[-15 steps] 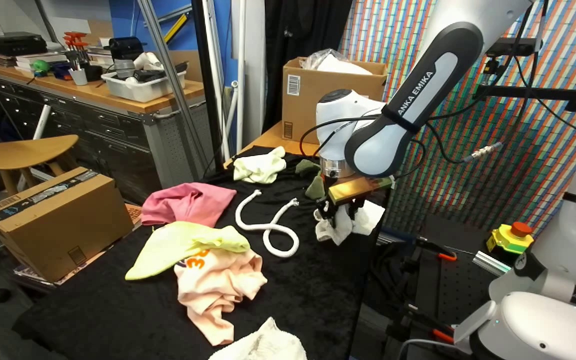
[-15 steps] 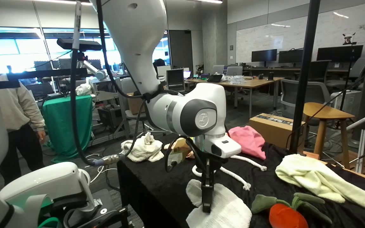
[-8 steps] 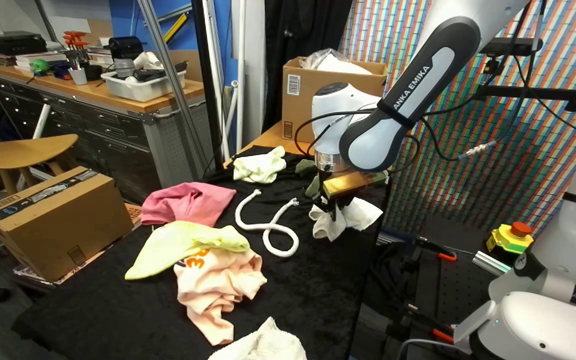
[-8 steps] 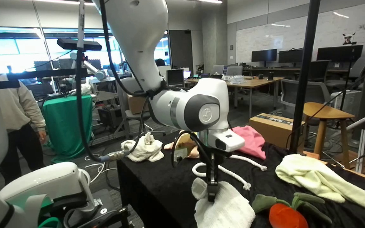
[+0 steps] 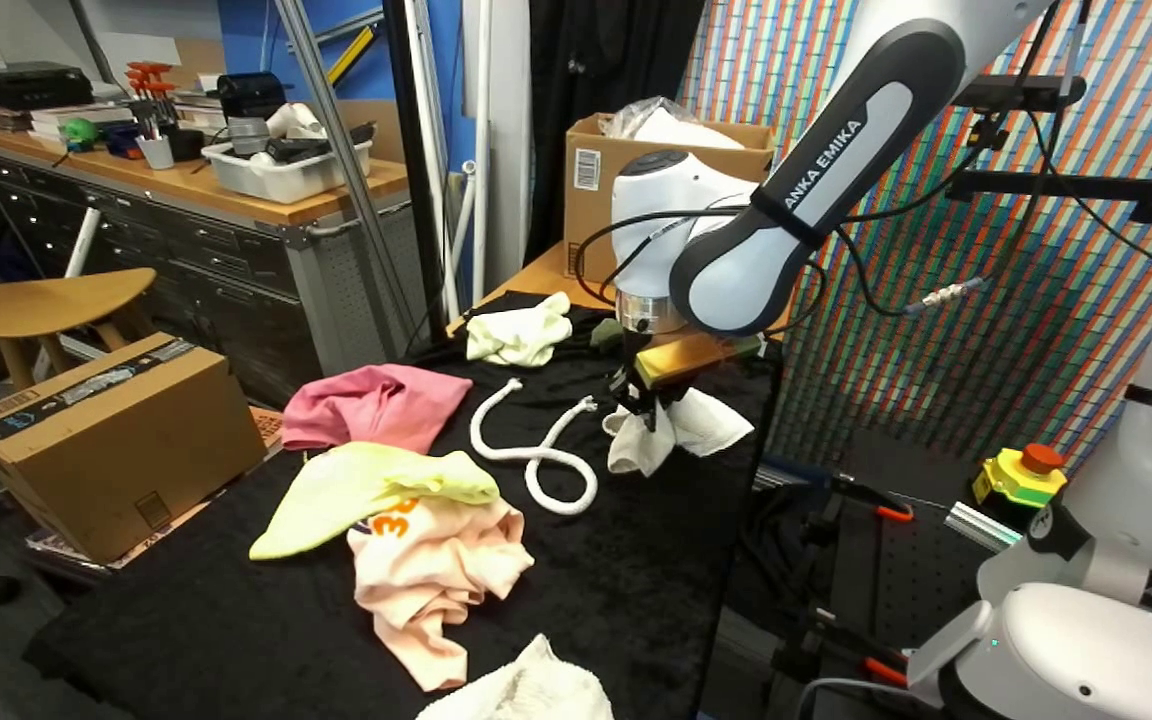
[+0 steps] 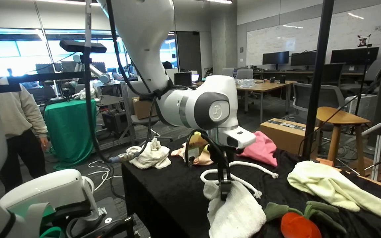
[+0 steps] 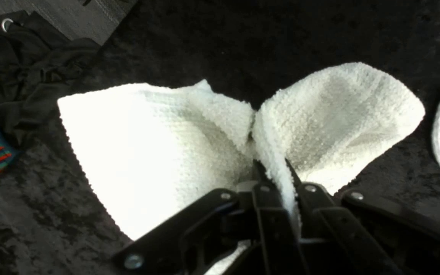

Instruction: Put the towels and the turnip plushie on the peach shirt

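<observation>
Black-covered table [image 5: 636,600] carries your whole spread. Your arm [image 5: 826,180] reaches in over its edge, wrist pointing down.

Peach shirt [image 5: 446,565] lies crumpled on the table, orange print showing. Pink cloth [image 5: 376,405] is bunched near it. Yellow-green cloth [image 5: 346,495] sits between those two, one end over the shirt's top, the rest off it. Pale yellow cloth [image 6: 326,188] lies rumpled, well apart from the shirt.

White towel [image 5: 536,690] is heaped near the shirt, cut off by the frame in an exterior view. Second white towel [image 6: 236,211] is at the end of your arm, well apart from the shirt, flaring out either side of the pinch. Can't tell whether its lower part touches the table.

Turnip plushie [image 6: 299,226], red with green leaves, lies just beside that towel and near the pale yellow cloth.

Your gripper [image 7: 275,173] is clamped on the second towel: wrist view shows a fold pinched between the black fingers [image 7: 268,202].

White rope [image 5: 513,455] loops on the table between shirt and gripper.
</observation>
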`<control>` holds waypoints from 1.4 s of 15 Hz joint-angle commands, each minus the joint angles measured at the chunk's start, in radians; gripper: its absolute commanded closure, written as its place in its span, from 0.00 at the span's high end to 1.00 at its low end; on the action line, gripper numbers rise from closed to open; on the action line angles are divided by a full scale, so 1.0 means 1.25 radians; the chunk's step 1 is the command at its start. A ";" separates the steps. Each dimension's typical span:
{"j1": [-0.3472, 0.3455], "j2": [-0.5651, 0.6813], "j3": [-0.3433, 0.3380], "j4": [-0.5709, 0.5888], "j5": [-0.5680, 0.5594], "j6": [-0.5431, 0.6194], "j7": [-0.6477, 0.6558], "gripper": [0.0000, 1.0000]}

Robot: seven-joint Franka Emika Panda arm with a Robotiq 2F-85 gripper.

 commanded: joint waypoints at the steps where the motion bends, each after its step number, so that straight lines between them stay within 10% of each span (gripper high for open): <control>1: 0.055 -0.061 -0.009 0.021 -0.083 -0.018 0.040 0.07; 21: 0.167 0.100 0.083 0.458 -0.164 -0.174 0.045 0.07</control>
